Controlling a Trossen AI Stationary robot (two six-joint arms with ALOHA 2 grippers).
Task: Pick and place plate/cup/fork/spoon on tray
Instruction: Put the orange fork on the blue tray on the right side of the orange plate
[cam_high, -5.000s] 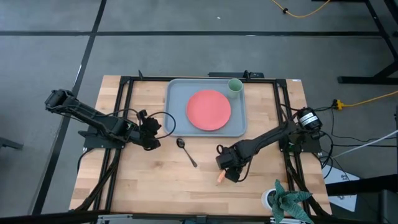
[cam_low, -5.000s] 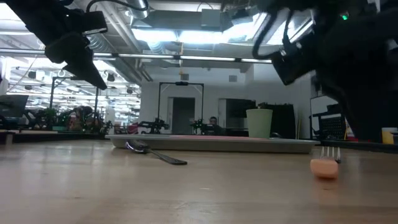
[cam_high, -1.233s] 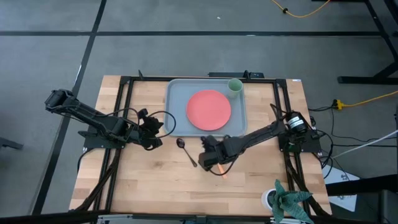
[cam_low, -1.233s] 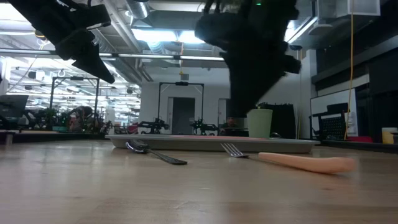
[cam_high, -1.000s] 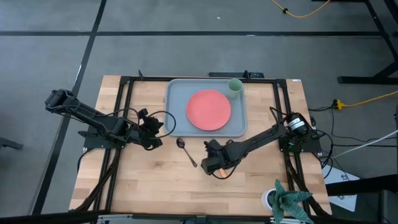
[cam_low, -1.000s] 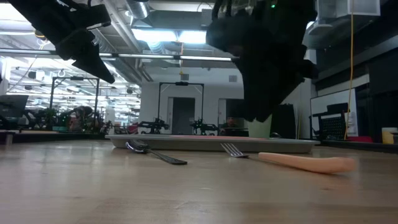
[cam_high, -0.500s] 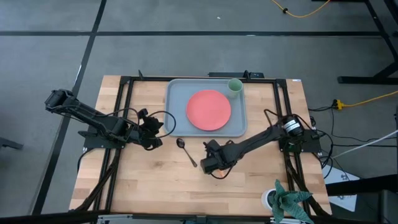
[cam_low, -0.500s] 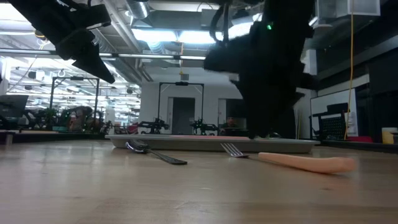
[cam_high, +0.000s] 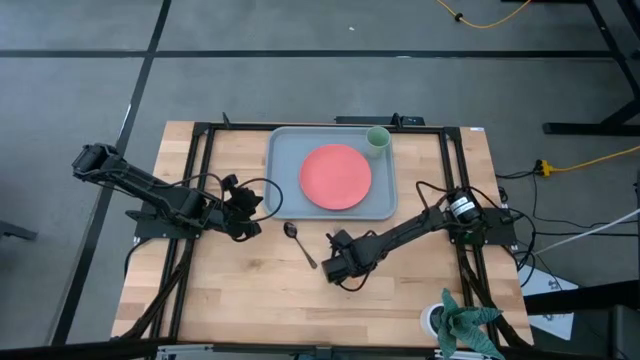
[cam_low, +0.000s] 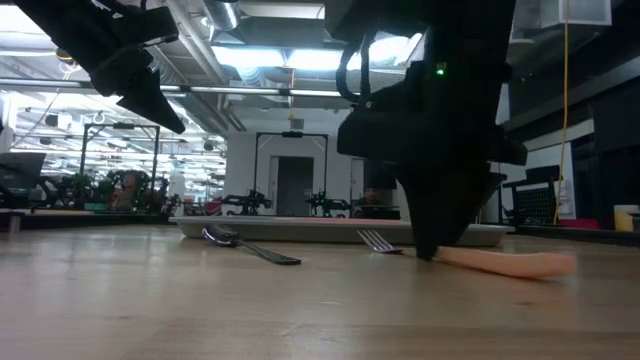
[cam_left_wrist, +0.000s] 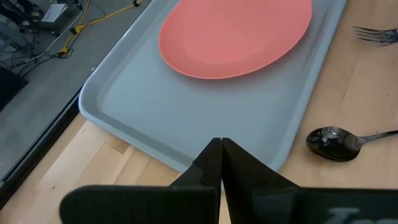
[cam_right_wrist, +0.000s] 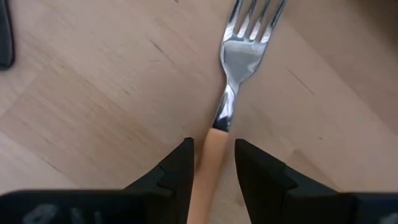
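Note:
The grey-blue tray (cam_high: 285, 190) lies at the table's far middle. It holds the coral-red plate (cam_high: 336, 176) and, in its far right corner, the pale-green cup (cam_high: 377, 138). The dark spoon (cam_high: 300, 244) lies on the wood just near of the tray. The fork (cam_right_wrist: 239, 59) lies flat on the table, with its tines (cam_low: 375, 240) toward the tray and its orange handle (cam_low: 505, 263) toward the near right. My right gripper (cam_right_wrist: 213, 155) is down at the table, open. Its two fingers stand on either side of the handle just behind the metal neck, with a small gap on each side. My left gripper (cam_left_wrist: 221, 149) is shut and empty above the tray's left near corner.
A white pot with a green plant (cam_high: 455, 325) stands at the table's near right corner. Black frame rails (cam_high: 200, 180) run along the table's left and right sides. Bare wood lies near of the spoon and the fork.
My right gripper has come down from above the fork to the table top, so its fingers now stand on either side of the orange handle. The fork has turned.

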